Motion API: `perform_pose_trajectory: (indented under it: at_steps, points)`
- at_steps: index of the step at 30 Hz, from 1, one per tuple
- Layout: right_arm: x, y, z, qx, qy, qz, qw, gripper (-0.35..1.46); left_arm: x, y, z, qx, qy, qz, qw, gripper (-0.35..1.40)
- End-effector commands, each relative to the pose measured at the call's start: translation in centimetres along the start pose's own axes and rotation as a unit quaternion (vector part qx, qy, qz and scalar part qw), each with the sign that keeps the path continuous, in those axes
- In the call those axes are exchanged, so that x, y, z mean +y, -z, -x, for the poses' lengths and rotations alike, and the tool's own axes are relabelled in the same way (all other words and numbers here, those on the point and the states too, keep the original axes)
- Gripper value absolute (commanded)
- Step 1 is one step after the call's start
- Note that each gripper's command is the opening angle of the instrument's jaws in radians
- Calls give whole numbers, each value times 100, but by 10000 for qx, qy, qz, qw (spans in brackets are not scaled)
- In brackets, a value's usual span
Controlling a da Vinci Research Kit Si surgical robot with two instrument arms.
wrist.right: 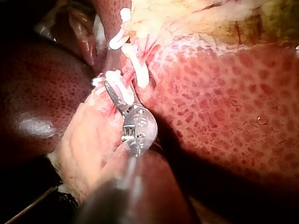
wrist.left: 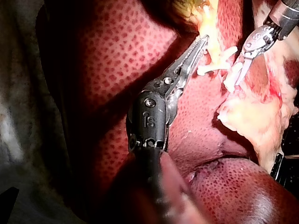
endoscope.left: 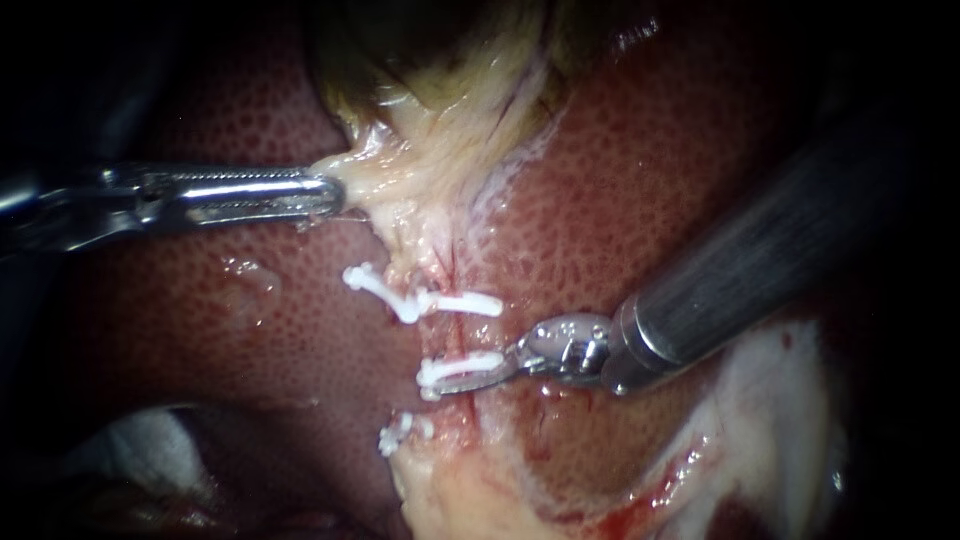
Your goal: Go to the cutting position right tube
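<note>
- Endoscope view: the right tube (endoscope.left: 456, 338) is showing as a thin red strand just below centre. It is running between an upper clip (endoscope.left: 470, 303) at its 12 o'clock and a middle clip (endoscope.left: 458, 370) at its 6 o'clock.
- It is looking soft, wet and easy to tear (my judgement), so it is nothing to grip. The bare stretch between those two clips is looking like the place for the blades.
- The right instrument (endoscope.left: 465, 380) is entering from 2 o'clock, its jaws standing slightly apart along the middle clip and gripping nothing.
- The left instrument (endoscope.left: 330, 192) is entering from 9 o'clock, its jaws clamping on pale tissue (endoscope.left: 410, 190) below the gallbladder (endoscope.left: 430, 55) and holding it out over the liver (endoscope.left: 640, 180).
- Left wrist view: the left instrument (wrist.left: 202, 43) is biting the pale tissue at its tip. The right instrument (wrist.left: 239, 74) is lying just beside it among the white clips, which are hiding the tube.
- Right wrist view: the right instrument (wrist.right: 114, 95) is showing one curved blade against a clip, with the other blade tucked behind it. The tube is blending into the wet red tissue ahead and is hard to make out.
</note>
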Motion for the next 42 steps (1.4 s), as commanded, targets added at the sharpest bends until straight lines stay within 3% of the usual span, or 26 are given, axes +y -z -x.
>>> perform_pose_trajectory:
  at_steps: [1,10,13,17,20,31,36,42]
  points:
    - [0,0,0,0,0,2,10000,44,0,0,0,0,0,1,10000,-35]
    - [-1,0,0,-1,2,0,10000,53,0,0,0,0,0,1,10000,-35]
    - [-1,0,0,-1,3,-1,10000,64,0,0,0,0,0,1,10000,-35]
    - [-2,1,0,-2,5,-4,10000,94,0,1,0,0,0,2,10000,-35]
    - [-3,3,1,-3,5,-12,10000,105,0,1,0,0,-1,3,10000,-35]
    - [-4,36,-4,10,-32,-48,10000,116,-1,3,1,-1,-2,8,10000,-35]
    - [-5,58,-11,115,-73,-61,9999,116,-1,3,1,-2,-2,8,10000,-35]
    - [-8,60,-18,179,-92,-82,9998,116,-1,2,0,-1,-2,7,10000,-35]
